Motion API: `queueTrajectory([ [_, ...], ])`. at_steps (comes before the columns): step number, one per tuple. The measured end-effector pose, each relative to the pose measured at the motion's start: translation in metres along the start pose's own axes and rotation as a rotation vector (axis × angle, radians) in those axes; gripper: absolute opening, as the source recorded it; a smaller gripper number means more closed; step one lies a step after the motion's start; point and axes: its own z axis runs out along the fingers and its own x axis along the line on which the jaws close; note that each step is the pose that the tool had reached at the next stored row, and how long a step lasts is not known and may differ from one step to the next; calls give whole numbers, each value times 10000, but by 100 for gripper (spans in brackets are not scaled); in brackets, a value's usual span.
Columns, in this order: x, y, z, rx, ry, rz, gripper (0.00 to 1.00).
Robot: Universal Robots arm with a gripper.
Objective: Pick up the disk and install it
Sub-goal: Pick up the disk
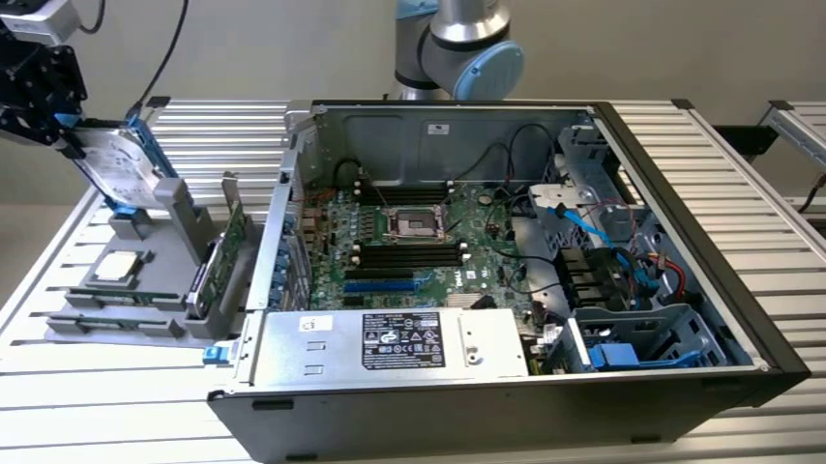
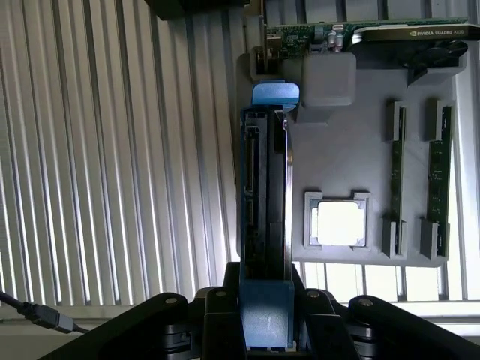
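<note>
The disk [image 1: 119,162], a silver drive with a white label in a blue carrier, stands tilted at the exterior view's far left. My gripper [image 1: 68,126] grips its upper end from above and is shut on it. The lower blue end of the disk sits at the grey stand [image 1: 162,198] on the parts tray; I cannot tell whether it still touches the stand. In the wrist view the disk [image 2: 266,217] runs edge-on away from my gripper [image 2: 266,304], whose fingers [image 2: 216,304] clamp the blue carrier end.
The open computer case [image 1: 516,242] fills the middle, with the motherboard [image 1: 400,242], the power supply [image 1: 387,343] and a blue-lined drive cage [image 1: 639,343] at its front right. The grey parts tray [image 2: 352,150] holds a square CPU chip [image 2: 337,223], memory sticks [image 2: 396,172] and a graphics card [image 2: 375,34].
</note>
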Motion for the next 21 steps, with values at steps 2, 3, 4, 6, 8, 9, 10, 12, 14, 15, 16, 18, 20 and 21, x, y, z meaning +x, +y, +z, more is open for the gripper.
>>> queueTrajectory([
  [2,4,1,-24,-1,0,0,33],
  [3,6,1,-38,0,0,0,33],
  [4,8,2,-50,0,0,1,33],
  [6,12,3,-75,-1,0,1,33],
  [8,17,6,-103,-1,0,1,33],
  [9,20,9,-120,1,0,1,33],
  [10,23,12,-139,3,0,1,33],
  [12,31,20,-181,9,-1,2,33],
  [14,39,30,-225,18,-2,3,33],
  [15,44,35,-246,21,-2,4,33],
  [16,48,41,-268,27,-3,4,33],
  [18,56,59,-311,37,-4,5,33],
  [20,65,81,-350,51,-3,8,33],
  [21,70,96,-371,60,-1,9,33],
])
